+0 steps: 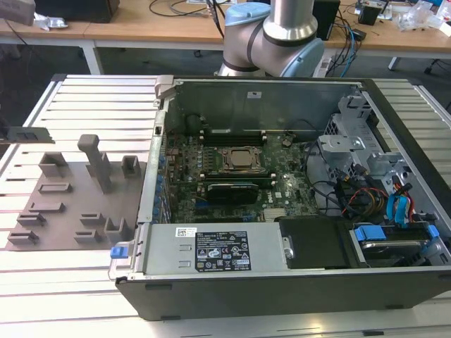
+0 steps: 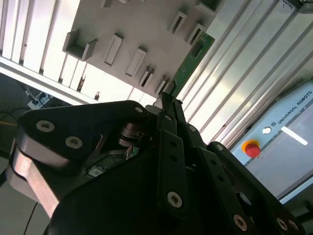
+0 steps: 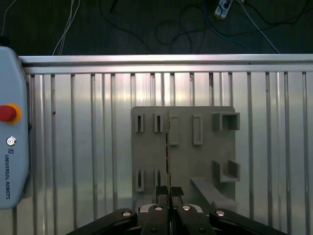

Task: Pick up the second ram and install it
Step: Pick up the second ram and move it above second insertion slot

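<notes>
In the exterior view, the open dark-grey metal computer case lies on the silver slatted aluminium table. The flat grey plastic fixture plate with raised blocks sits at the exterior view's left. The robot arm's grey and pale-blue base stands at upper centre, and behind it are wooden desks strewn with cables.

In the second wrist view, the black gripper has its fingers clamped near the middle of the second ram, a long, thin green circuit-board strip. The strip reaches out past the fixture plate over the slats. A pale teach pendant with a red button lies nearby.

In the first wrist view, the ram appears edge-on as a thin dark line running from the gripper across the fixture plate. We cannot tell whether it is clear of the plate. We judge that the grasp should stay square and firm, with the strip held straight, since a board held near its middle can still tilt.
</notes>
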{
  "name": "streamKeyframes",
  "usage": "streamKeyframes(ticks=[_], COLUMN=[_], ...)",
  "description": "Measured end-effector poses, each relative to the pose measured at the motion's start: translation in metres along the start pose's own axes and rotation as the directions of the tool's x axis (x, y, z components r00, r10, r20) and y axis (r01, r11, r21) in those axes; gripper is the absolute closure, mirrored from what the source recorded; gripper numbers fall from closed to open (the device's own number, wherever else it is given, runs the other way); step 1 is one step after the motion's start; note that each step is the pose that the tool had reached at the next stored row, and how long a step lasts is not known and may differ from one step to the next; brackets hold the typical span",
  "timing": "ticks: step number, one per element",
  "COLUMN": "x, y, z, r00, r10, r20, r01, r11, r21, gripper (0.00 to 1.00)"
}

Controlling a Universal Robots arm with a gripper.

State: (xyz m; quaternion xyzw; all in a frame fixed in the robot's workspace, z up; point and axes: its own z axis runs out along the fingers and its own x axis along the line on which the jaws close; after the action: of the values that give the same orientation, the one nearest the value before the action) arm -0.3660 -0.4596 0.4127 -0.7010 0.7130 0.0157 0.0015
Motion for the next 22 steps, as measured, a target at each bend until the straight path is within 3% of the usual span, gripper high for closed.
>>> streamKeyframes(ticks=[5,11,14,16,17,18,20,22], x=[-0.0003,-0.0009,-0.0009,-0.0010,-0.0011,-0.0013,-0.0017,-0.0019], y=[0.0003,0.0008,-0.0002,-0.0038,-0.0093,-0.0168,-0.0399,-0.0554], z=[-0.0138,-0.0388,-0.0393,-0.0392,-0.0392,-0.0391,-0.0387,-0.0385], r00=[1.0000,1.0000,1.0000,1.0000,0.9999,0.9999,0.9999,0.9999], r10=[0.000,0.000,0.000,0.000,0.000,0.000,0.000,0.000], r20=[0.0000,0.0000,0.0003,0.0047,0.0111,0.0117,0.0116,0.0117], r01=[0.000,0.000,0.000,0.000,0.000,0.000,0.000,0.000], r11=[1.0000,1.0000,1.0000,1.0000,1.0000,1.0000,1.0000,1.0000], r21=[0.0001,0.0001,-0.0002,-0.0001,-0.0003,-0.0005,-0.0022,-0.0029], gripper=[0.87,0.87,0.87,0.87,0.87,0.87,0.87,0.87])
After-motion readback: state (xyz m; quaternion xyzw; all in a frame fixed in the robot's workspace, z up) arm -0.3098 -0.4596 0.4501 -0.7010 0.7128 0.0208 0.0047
